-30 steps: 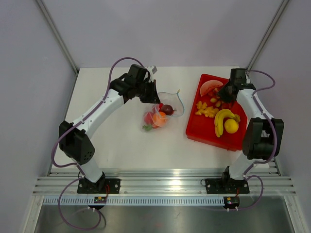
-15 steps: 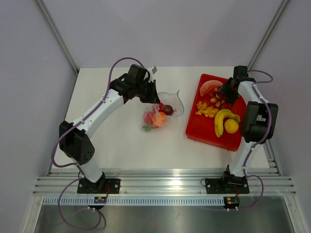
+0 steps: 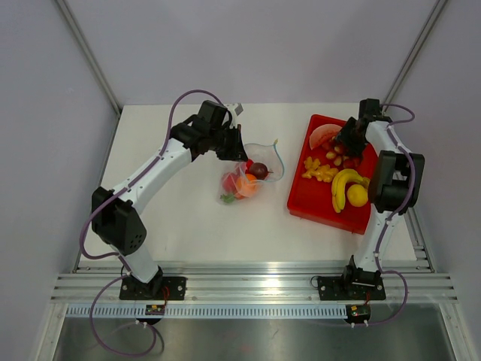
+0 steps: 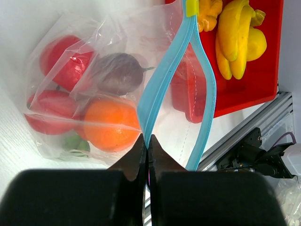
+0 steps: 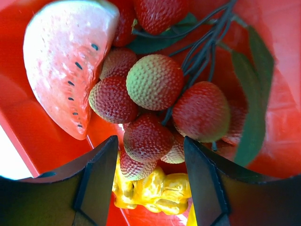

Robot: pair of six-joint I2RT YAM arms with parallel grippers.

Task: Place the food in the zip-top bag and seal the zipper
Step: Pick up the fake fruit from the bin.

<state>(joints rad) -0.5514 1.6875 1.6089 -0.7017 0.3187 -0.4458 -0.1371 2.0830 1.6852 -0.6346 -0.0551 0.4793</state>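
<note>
Item 1, table: white; holds everything below.

Item 2, red tray: at 3 o'clock of the table's middle; bananas and a lemon at its near end, the lemon touching the bananas at their 4 o'clock; yellow pieces just beyond them, toward 11 o'clock.

Item 3, zip-top bag: held up by one lip, its filled bottom resting on the table, just beside the tray at its 9 o'clock; mouth gaping toward the tray; contents are an orange, a purple fruit with a stem at its 12 o'clock, and red fruits at 10 o'clock, all inside the clear plastic with a bit of green at the bottom.

Item 4, my left gripper: jaws pressed together, pinching one lip of the light blue zipper; the other lip bows away toward 3 o'clock; the two lips meet at a yellow tab at 12 o'clock.

Item 5, my right gripper: over the tray's far end; fingers spread apart on either side of the lowest berry of the berry cluster; contact cannot be told; dark stems and green leaves trail toward 2 o'clock.

Item 6, watermelon slice: at 10 o'clock of the cluster, touching it.
</note>
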